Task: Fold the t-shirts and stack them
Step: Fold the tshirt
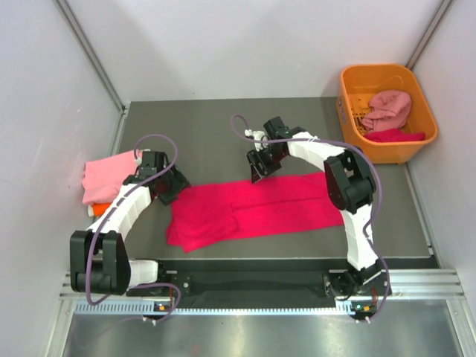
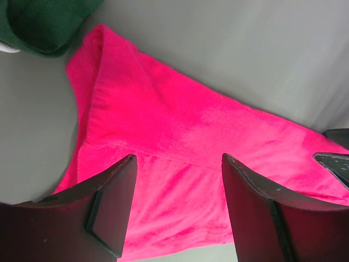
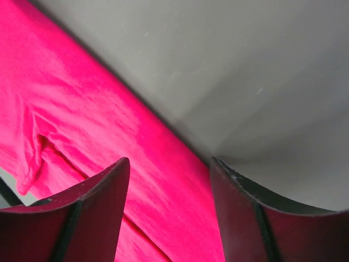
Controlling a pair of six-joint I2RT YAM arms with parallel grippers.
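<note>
The crimson-pink t-shirt (image 1: 253, 210) lies folded into a long band on the table (image 1: 216, 126). Its left end sits under the left gripper (image 2: 177, 164), whose jaws are spread apart and grasp nothing. Its far edge runs beneath the right gripper (image 3: 169, 169), likewise released and empty. Just past the left jaws lies a dark green shirt (image 2: 43, 22). Outside them a light pink shirt (image 1: 104, 177) rests over an orange one (image 1: 95, 211). Well away from the right jaws stands an orange basket (image 1: 348, 104) holding a dusty pink shirt (image 1: 390, 108).
</note>
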